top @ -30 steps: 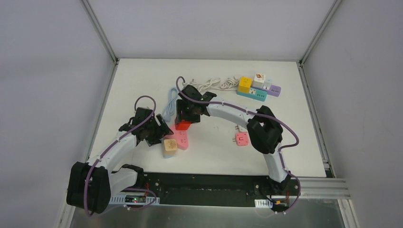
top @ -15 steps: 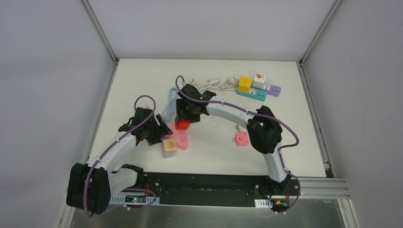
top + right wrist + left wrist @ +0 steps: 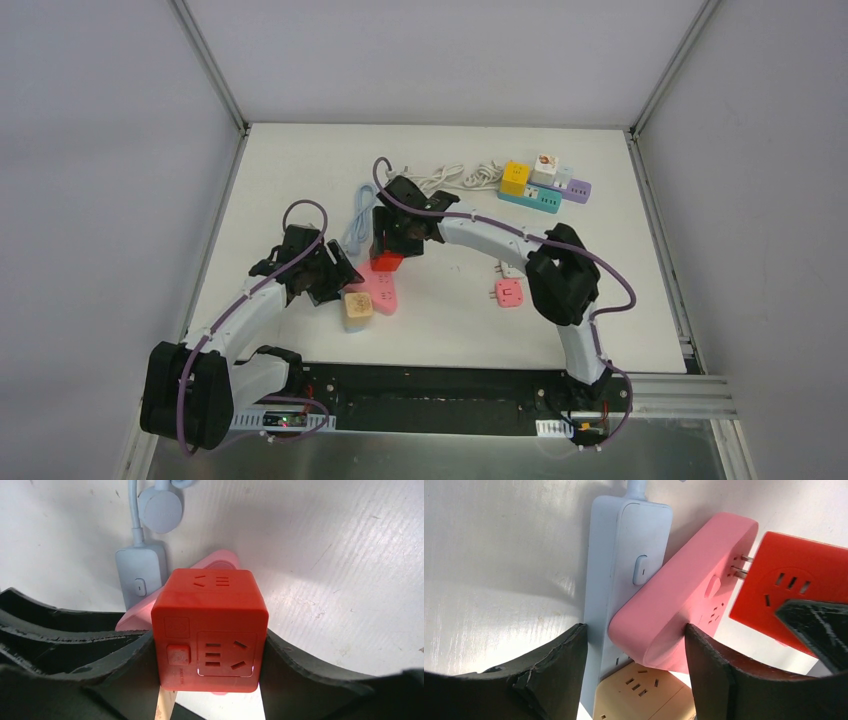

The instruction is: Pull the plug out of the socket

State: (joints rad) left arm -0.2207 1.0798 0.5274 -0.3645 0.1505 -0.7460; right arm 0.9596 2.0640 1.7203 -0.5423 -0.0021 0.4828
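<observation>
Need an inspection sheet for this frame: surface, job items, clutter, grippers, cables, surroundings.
Surface: white table, no spills seen.
Job's things: red cube plug tilted away from pink power strip; prongs exposed, tips at the socket face.
Clutter: beige cube adapter beside the pink strip; small pink adapter; yellow cube and white cube on teal strip and purple strip.
Grippers: left gripper clamps the pink strip together with light-blue power strip; right gripper shut on the red cube.
Cables: white cord bundle; light-blue cord.
Surroundings: grey enclosure walls; nothing else seen.
</observation>
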